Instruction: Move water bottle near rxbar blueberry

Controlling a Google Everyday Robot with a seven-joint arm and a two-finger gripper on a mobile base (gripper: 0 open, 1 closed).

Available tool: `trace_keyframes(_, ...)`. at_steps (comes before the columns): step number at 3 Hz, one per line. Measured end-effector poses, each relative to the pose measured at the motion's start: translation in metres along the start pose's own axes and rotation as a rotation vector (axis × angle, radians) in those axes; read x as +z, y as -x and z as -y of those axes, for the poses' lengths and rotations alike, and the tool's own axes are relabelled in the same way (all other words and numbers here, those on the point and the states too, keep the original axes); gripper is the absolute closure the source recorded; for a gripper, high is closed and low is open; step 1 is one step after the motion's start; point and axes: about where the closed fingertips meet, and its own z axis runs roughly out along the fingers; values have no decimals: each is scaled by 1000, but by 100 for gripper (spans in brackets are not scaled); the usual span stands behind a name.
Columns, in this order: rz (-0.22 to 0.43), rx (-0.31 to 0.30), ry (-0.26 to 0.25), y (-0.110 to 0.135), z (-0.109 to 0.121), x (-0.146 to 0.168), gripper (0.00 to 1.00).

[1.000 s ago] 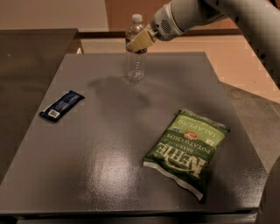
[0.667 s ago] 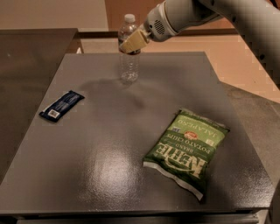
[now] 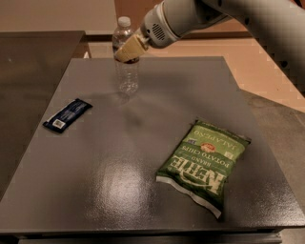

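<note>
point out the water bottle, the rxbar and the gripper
water bottle (image 3: 128, 78), camera view, clear lower body
rxbar blueberry (image 3: 67, 115), camera view, wrapper middle
gripper (image 3: 125, 53), camera view, between fingertips at the bottle's label band

Glossy grey table (image 3: 86, 200) with soft light glare (image 3: 121, 178) on its near half, darker counter (image 3: 28, 76) left, tan floor (image 3: 259, 59) right, beige wall (image 3: 57, 14) behind.
</note>
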Motion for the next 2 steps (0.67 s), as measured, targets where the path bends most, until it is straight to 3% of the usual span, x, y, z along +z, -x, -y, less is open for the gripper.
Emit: trace_keyframes(2, 1, -30, 50, 17, -36, 17, 100)
